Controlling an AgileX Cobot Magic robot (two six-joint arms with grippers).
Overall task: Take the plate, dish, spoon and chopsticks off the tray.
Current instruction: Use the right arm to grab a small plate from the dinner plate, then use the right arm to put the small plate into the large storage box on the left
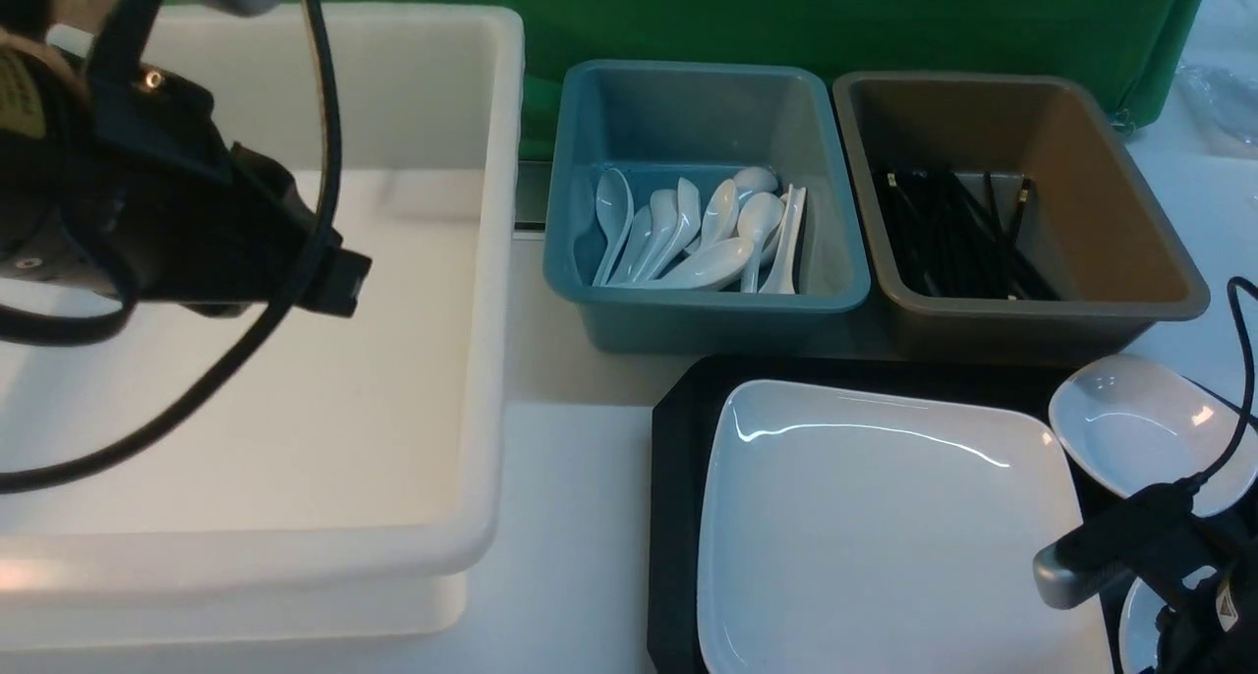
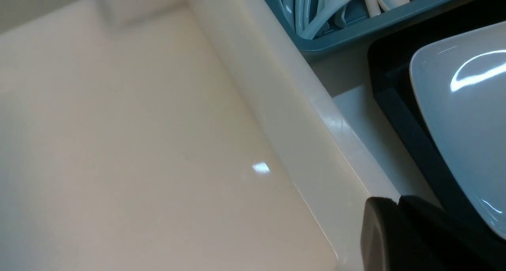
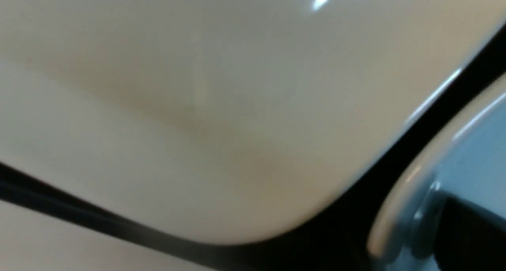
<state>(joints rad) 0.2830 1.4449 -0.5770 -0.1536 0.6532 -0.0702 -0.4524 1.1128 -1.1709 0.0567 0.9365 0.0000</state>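
Note:
The white square plate (image 1: 885,527) lies on the black tray (image 1: 673,477); it also shows in the left wrist view (image 2: 466,105) and the right wrist view (image 3: 197,105). My right gripper (image 1: 1174,595) is low at the tray's near right, closing on a small white dish (image 1: 1135,620). The dish rim (image 3: 399,207) sits between its fingers, one dark finger (image 3: 470,231) inside the rim. A second small dish (image 1: 1130,428) rests at the tray's far right. My left gripper (image 1: 344,281) hangs shut and empty over the white tub (image 1: 491,261). No spoon or chopsticks show on the tray.
A blue bin (image 1: 703,306) behind the tray holds several white spoons (image 1: 708,232). A brown bin (image 1: 1042,310) beside it holds black chopsticks (image 1: 958,232). The tub's wall (image 2: 276,105) stands between my left gripper and the tray (image 2: 399,109). A green cloth hangs at the back.

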